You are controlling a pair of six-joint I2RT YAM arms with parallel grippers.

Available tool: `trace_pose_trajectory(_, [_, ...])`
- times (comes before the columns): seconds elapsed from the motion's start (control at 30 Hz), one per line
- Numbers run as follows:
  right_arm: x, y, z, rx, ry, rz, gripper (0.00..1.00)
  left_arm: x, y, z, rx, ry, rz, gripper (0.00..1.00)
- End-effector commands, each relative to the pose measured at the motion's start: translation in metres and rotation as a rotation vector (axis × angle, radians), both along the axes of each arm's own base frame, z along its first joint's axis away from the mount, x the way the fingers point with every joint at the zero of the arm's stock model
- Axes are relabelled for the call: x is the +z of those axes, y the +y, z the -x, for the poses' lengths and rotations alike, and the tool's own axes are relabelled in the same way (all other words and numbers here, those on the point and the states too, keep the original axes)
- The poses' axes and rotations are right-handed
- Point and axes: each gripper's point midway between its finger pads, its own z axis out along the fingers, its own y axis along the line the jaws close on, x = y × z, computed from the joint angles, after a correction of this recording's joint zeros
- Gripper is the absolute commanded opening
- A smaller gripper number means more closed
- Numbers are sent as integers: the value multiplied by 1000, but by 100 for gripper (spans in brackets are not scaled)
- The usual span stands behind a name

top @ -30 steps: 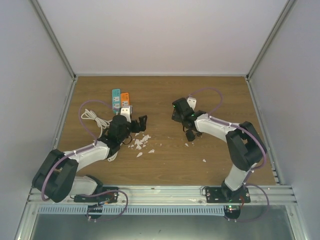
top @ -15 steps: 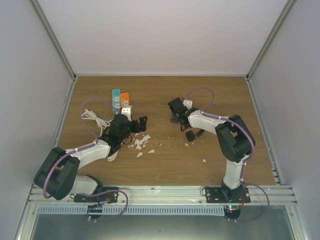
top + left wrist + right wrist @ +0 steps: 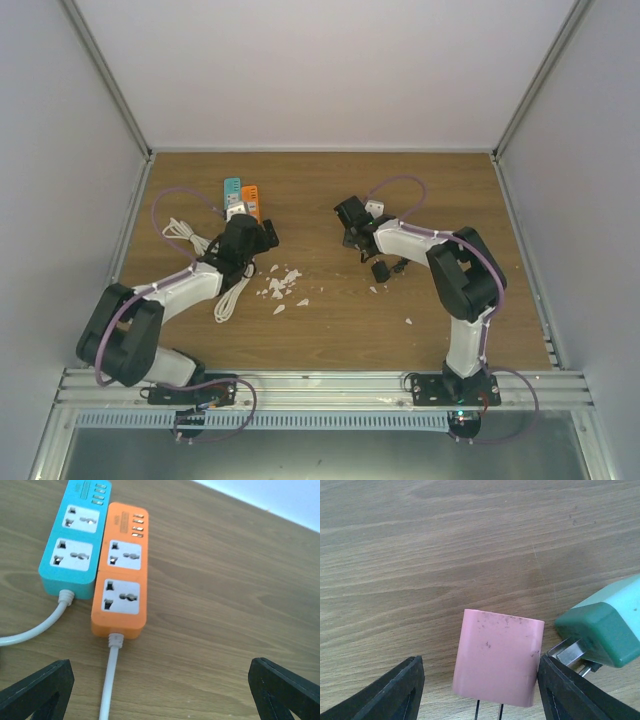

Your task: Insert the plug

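Since the right hand (image 3: 480, 661) sits half open, straddling the pink plug (image 3: 497, 662) without squeezing it, closing could snag the green adapter (image 3: 605, 625) at its 3 o'clock. Plug's a scuffed pink block flat on the tabletop (image 3: 470, 540), prongs toward 6. Left hand (image 3: 159, 666) gapes wide, empty, orange strip (image 3: 122, 587) at 12.

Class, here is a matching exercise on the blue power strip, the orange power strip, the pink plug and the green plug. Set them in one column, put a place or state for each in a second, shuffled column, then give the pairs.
1. blue power strip
2. orange power strip
3. pink plug
4. green plug

A. lies inside the open right gripper
B. its cord runs straight toward the left wrist camera
C. at the right edge of the right wrist view, metal prongs showing
D. its cord bends away to the left

Pairs: 1-D, 2-B, 3-A, 4-C
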Motion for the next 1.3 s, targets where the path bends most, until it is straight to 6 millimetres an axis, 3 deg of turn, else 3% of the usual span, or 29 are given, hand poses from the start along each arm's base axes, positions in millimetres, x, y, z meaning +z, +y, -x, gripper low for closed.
trace_pose_trajectory(0.0, [-5, 3, -5, 2, 4, -1, 64, -18, 11, -6, 83, 69, -38, 99])
trace_pose_trajectory(0.2, [-9, 5, -4, 9, 19, -15, 58, -45, 1, -15, 44, 160, -55, 99])
trace_pose_trajectory(0.33, [-10, 5, -4, 13, 24, -21, 53, -48, -7, -18, 4, 167, -45, 99])
trace_pose_trajectory(0.37, [-11, 5, -4, 10, 27, -20, 54, -47, -8, -19, -2, 164, -42, 99])
trace_pose_trajectory(0.47, [-13, 2, -4, -4, 43, -12, 76, -47, -10, -19, -14, 162, -39, 99])
trace_pose_trajectory(0.53, [-17, 0, -5, -10, 59, -4, 82, -47, -12, -19, -26, 164, -36, 99])
trace_pose_trajectory(0.8, [-28, -2, -5, -12, 84, -42, 83, -48, -19, -21, -60, 167, -27, 99])
trace_pose_trajectory(0.9, [-28, 1, -7, 23, 82, -113, 72, -48, -20, -20, -70, 167, -24, 99])
trace_pose_trajectory(1.07, [-24, 15, -17, 116, 75, -146, 5, -47, -23, -21, -81, 164, -19, 99])
trace_pose_trajectory(1.17, [-21, 27, -18, 183, 58, -165, 1, -46, -27, -20, -108, 155, -7, 99])
trace_pose_trajectory(1.27, [-3, 47, -17, 283, -23, -187, 0, -40, -41, -17, -191, 119, 36, 99])
